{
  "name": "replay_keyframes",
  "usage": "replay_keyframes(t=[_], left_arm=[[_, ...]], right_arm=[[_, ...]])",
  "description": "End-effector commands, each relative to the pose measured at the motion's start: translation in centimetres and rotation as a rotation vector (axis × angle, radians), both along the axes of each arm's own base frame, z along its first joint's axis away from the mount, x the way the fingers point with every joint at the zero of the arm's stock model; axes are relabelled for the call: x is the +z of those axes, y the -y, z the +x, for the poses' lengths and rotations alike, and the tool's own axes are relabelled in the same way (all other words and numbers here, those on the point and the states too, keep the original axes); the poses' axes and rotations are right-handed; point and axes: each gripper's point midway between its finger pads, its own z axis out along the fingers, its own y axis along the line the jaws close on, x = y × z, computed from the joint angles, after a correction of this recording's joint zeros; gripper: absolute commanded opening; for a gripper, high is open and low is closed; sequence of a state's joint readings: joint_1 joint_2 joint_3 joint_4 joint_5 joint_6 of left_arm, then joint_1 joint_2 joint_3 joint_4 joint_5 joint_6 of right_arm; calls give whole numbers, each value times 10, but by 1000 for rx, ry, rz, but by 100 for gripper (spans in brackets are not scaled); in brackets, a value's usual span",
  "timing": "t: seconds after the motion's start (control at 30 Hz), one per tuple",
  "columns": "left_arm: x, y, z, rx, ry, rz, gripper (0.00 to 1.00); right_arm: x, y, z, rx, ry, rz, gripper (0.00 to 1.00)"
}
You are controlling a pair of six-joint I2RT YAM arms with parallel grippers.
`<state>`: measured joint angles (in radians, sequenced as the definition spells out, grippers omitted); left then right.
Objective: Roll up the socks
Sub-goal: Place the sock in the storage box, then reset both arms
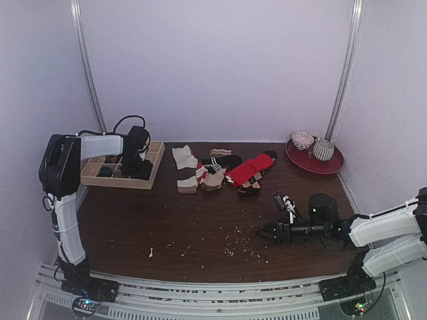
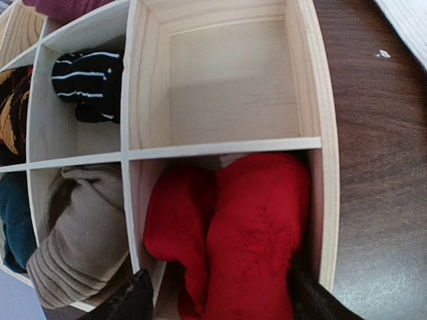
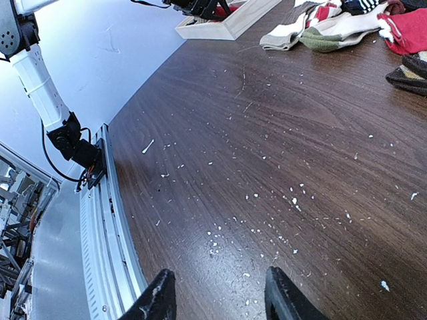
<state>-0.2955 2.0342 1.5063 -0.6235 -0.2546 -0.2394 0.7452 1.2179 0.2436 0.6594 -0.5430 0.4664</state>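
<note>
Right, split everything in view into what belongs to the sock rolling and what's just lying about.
Job in hand:
- red sock roll, in the wooden tray
- left gripper, open over it
- loose sock pile on the table
- striped sock in the tray

Lying about:
- red plate
- crumbs
- right gripper, open and empty

A dark brown table (image 1: 133, 220) with white crumbs (image 1: 233, 251) sits between white walls (image 1: 220, 67). 2 grey poles (image 1: 88, 67) stand at 11 and 1 o'clock.
</note>
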Motion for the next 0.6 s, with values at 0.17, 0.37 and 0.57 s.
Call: replay_keyframes(t=[0.17, 0.37, 0.57], left_arm=[[50, 13, 19, -67, 102, -29, 78], [60, 12, 20, -72, 120, -24, 79], [72, 13, 25, -75, 149, -28, 74]], right_arm=[[9, -3, 8, -10, 29, 4, 46], [7, -3, 9, -11, 30, -3, 46], [6, -4, 10, -10, 31, -6, 46]])
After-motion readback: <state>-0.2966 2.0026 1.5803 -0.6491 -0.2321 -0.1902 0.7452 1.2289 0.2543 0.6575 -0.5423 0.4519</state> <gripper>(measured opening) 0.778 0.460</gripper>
